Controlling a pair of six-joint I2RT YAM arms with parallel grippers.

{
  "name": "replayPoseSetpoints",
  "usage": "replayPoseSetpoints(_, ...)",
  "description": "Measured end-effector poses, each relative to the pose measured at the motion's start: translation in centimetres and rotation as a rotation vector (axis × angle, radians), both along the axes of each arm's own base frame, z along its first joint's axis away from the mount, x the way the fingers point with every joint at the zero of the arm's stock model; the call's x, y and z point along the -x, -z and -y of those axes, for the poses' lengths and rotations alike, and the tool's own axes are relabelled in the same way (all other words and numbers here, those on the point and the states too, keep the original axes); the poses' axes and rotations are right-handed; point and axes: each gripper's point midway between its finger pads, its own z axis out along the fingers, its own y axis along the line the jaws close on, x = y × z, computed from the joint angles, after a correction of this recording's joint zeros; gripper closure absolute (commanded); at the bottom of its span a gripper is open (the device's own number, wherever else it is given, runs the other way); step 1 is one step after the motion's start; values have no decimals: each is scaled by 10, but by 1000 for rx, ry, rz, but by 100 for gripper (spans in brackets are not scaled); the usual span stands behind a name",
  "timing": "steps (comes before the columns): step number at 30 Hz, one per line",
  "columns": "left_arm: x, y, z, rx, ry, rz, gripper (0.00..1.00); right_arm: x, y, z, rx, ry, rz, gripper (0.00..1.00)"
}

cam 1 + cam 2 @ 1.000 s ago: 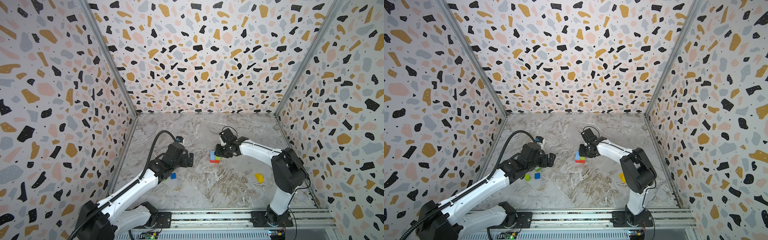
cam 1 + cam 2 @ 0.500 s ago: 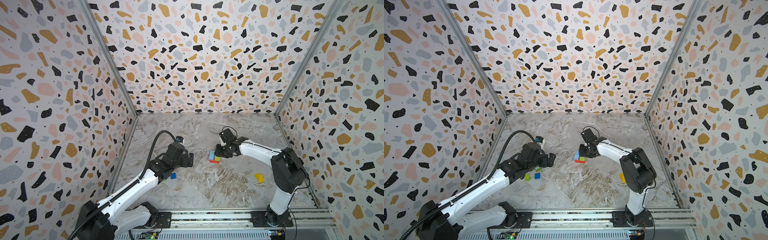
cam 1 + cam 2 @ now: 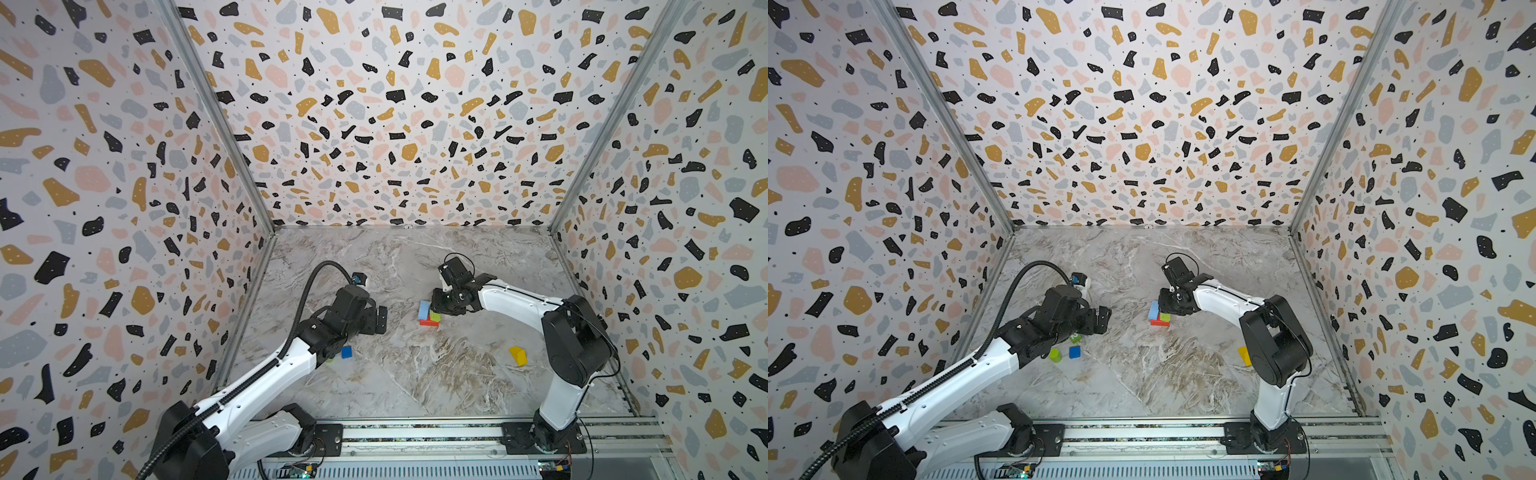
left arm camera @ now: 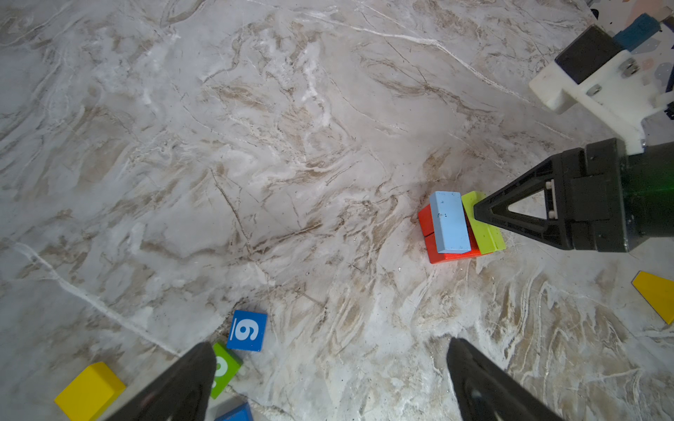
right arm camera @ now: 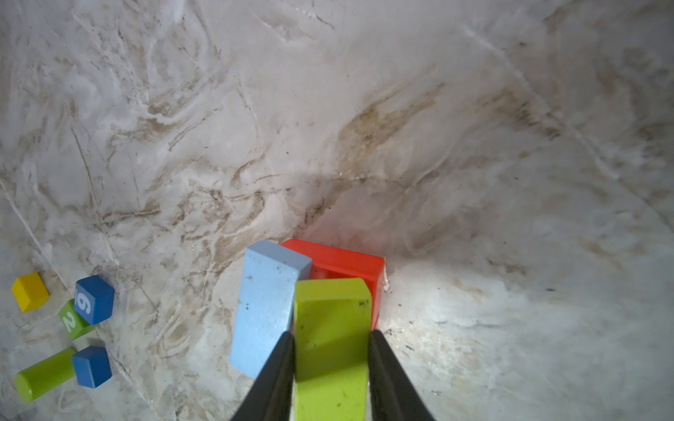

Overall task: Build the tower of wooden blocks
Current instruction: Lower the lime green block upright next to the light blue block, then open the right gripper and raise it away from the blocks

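Two red slabs (image 3: 428, 322) lie side by side on the marble floor as the foot of the wood block tower. A light blue bar (image 5: 268, 306) lies askew across them. Beside it, a lime bar (image 5: 330, 324) rests on the red slabs (image 5: 346, 262). My right gripper (image 5: 330, 340) is shut on the lime bar, one finger against each long side. In both top views the right gripper (image 3: 435, 308) sits low at the stack. My left gripper (image 4: 330, 346) hangs open above bare floor, left of the stack, with nothing between its fingers.
Loose blocks lie near the left gripper: a blue cube marked 6 (image 4: 247, 330), a green numbered cube (image 4: 224, 368), a yellow cube (image 4: 89, 390), a lime cylinder (image 5: 43, 371) and a plain blue cube (image 5: 92, 366). A yellow wedge (image 3: 517, 355) lies by the right arm.
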Motion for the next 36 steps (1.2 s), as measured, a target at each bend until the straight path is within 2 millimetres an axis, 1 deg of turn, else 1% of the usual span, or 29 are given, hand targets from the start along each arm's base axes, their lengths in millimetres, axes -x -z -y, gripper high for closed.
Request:
replayPoseSetpoints(16, 0, 0, 0, 0, 0, 0, 0, -1, 0, 2, 11, 4, 5, 66)
replayPoseSetpoints(25, 0, 0, 0, 0, 0, 0, 0, -1, 0, 2, 9, 4, 5, 63)
replayPoseSetpoints(36, 0, 0, 0, 0, 0, 0, 0, -1, 0, 1, 5, 2, 3, 62)
